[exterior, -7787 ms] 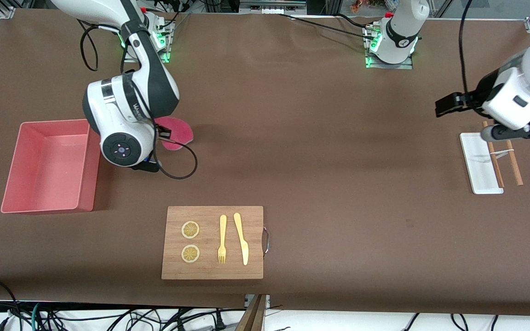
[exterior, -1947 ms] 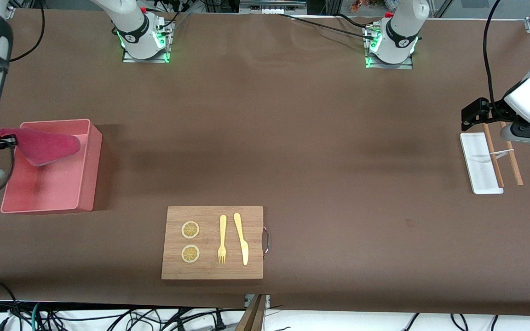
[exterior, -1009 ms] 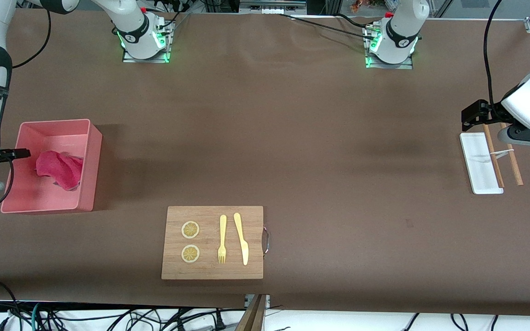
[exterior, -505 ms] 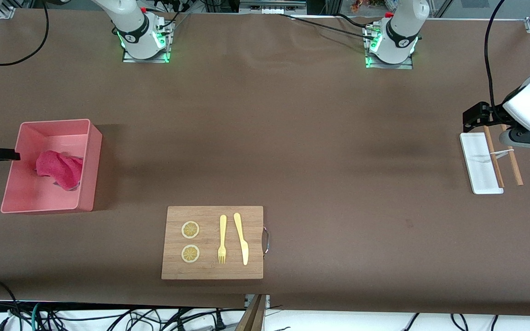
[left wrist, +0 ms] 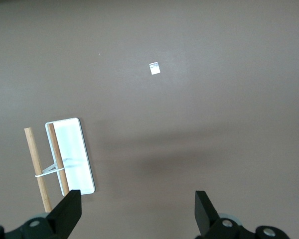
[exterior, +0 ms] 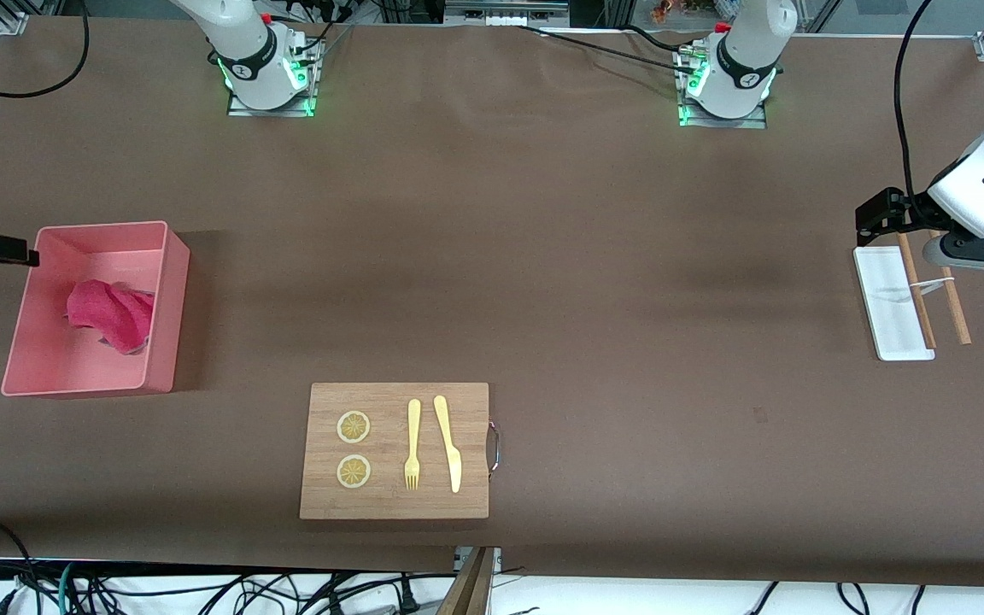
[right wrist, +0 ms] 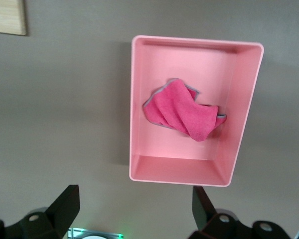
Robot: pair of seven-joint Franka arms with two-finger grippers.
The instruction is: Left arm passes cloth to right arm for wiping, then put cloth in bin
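Observation:
The crimson-pink cloth (exterior: 109,314) lies crumpled inside the salmon-pink bin (exterior: 166,318) at the right arm's end of the table. The right wrist view looks straight down on the cloth (right wrist: 182,112) in the bin (right wrist: 138,104). My right gripper (exterior: 24,251) hangs high over the table just outside the bin's rim, open and empty (right wrist: 135,209). My left gripper (exterior: 872,218) waits open and empty (left wrist: 138,211) over the table beside the white tray at the left arm's end.
A wooden board (exterior: 394,504) nearer the front camera carries two lemon slices (exterior: 354,427), a fork (exterior: 412,444) and a knife (exterior: 449,442). A small white tray (exterior: 885,299) with two wooden sticks (exterior: 953,299) lies at the left arm's end, also seen as tray (left wrist: 72,154).
The right gripper let go of the cloth, which dropped into the bin; the right arm then lifted up and away from it. The left arm shifted a little and turned.

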